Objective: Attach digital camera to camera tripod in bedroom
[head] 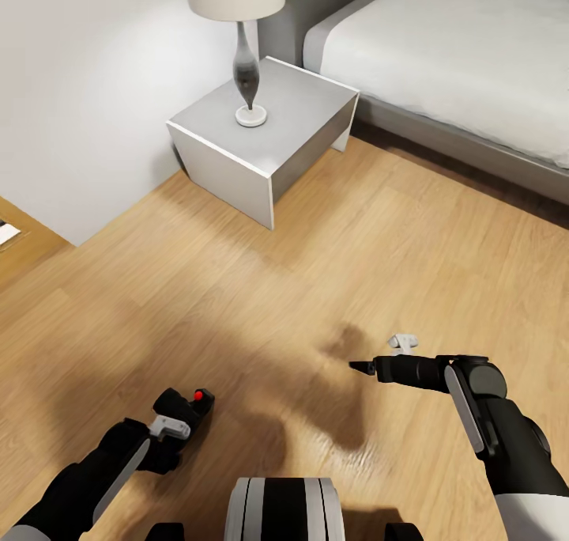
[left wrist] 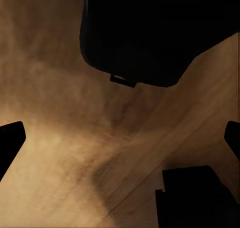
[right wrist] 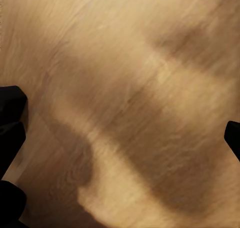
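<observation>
The digital camera (head: pixel 201 403), small and black with a red button on top, sits right at the tip of my left gripper (head: pixel 186 408), low over the wood floor. In the left wrist view its dark body (left wrist: pixel 135 33) looms close ahead. My fingertips (left wrist: pixel 11 138) stand wide apart at the frame's sides, well clear of it. I cannot tell whether the camera rests on the floor. My right gripper (head: pixel 360 365) points left above bare floor, its fingers (right wrist: pixel 11 113) spread with nothing between them. The camera tripod is out of view.
This is the bedroom: a light plank floor (head: pixel 316 248), a white cube nightstand (head: pixel 261 141) with a table lamp (head: pixel 246 66) ahead, and a grey-framed bed (head: pixel 474 58) at the back right. A pale wall runs along the left. An unidentified dark block (left wrist: pixel 192 198) lies near the left gripper.
</observation>
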Robot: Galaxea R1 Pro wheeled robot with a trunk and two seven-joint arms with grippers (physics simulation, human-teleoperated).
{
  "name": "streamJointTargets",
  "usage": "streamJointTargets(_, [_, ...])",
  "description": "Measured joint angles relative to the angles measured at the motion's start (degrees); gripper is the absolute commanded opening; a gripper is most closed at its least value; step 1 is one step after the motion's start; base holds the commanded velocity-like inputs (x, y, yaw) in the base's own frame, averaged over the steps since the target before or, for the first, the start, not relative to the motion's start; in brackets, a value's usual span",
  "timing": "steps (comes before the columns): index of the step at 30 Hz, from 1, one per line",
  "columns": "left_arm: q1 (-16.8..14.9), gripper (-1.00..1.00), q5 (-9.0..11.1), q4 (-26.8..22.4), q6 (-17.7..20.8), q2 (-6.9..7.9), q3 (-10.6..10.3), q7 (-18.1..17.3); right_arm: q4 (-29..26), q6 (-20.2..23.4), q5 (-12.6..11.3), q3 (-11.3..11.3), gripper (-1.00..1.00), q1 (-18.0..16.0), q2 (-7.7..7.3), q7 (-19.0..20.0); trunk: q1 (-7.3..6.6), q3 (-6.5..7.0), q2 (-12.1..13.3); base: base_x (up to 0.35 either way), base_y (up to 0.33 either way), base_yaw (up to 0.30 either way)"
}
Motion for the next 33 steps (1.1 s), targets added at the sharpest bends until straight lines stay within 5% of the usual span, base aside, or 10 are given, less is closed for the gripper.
streamJointTargets(6, [0.1,1.0,-0.7,-0.4,1.9,-1.94,1.9,-0.6,0.1,0.1,0.1,0.0,1.0,0.0,0.61,-0.1,0.0,0.0,0.0,0.0,0.0,0.0])
streamJointTargets(18, [0.2,1.0,-0.6,3.5,-1.8,1.88,-0.6,-0.7,0.1,0.0,0.5,0.1,1.0,0.0,0.68,-0.4,0.0,0.0,0.0,0.0,0.0,0.0])
streamJointTargets(24, [0.2,1.0,-0.7,5.4,-3.7,2.1,-0.7,-2.0,0.1,0.0,0.5,0.1,1.0,0.0,0.7,-0.5,0.0,0.0,0.0,0.0,0.0,0.0])
streamJointTargets(33, [0.2,1.0,-3.8,8.3,-6.6,2.19,-0.7,-5.2,0.1,-0.1,0.6,0.1,1.0,0.0,0.7,-0.6,0.0,0.0,0.0,0.0,0.0,0.0])
